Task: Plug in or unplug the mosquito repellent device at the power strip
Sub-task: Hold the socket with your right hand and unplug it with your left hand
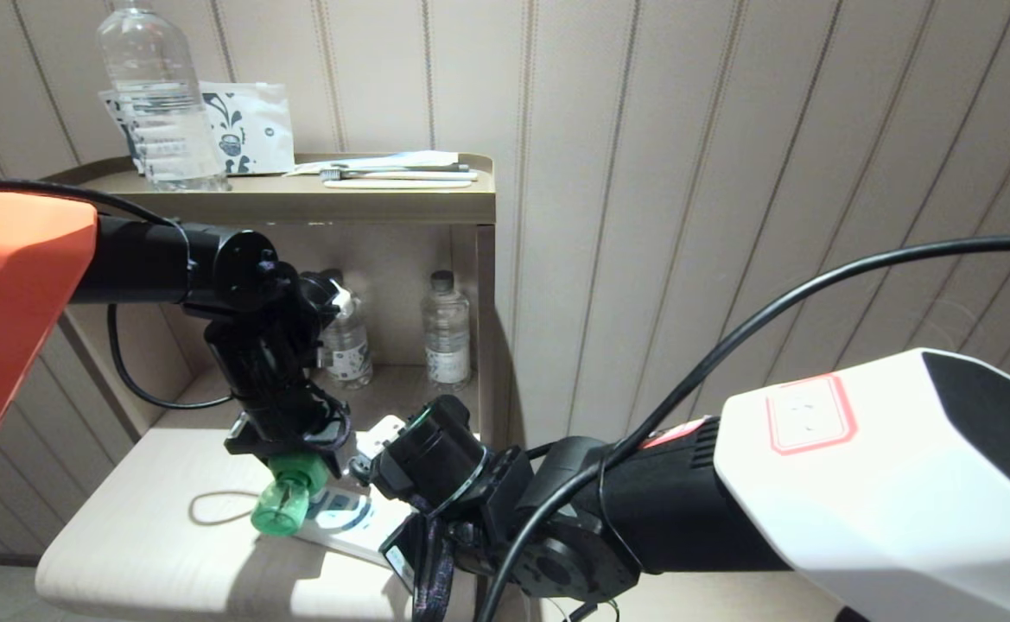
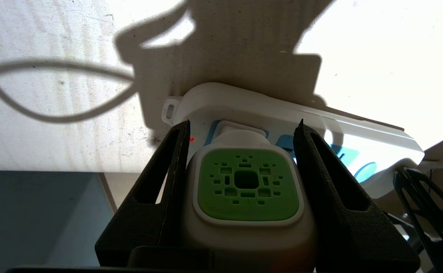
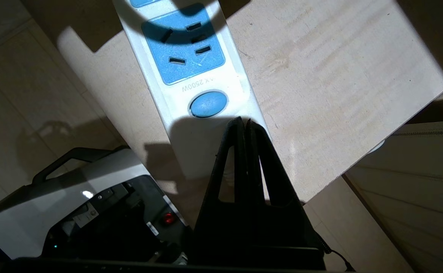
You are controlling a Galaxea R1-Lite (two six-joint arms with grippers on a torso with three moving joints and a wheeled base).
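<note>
Your left gripper (image 2: 244, 131) clamped on mosquito repellent device (image 2: 246, 185) | at power strip (image 2: 357, 140) end socket, plug face above strip, prongs hidden, bottle axis sideways | right gripper (image 3: 244, 123) fingers together on strip's switch end.

The mosquito repellent device (image 2: 246, 197) is held above the power strip (image 3: 191, 110), which lies on the surface (image 1: 142, 536); two bottles (image 1: 447, 333) stand behind
</note>
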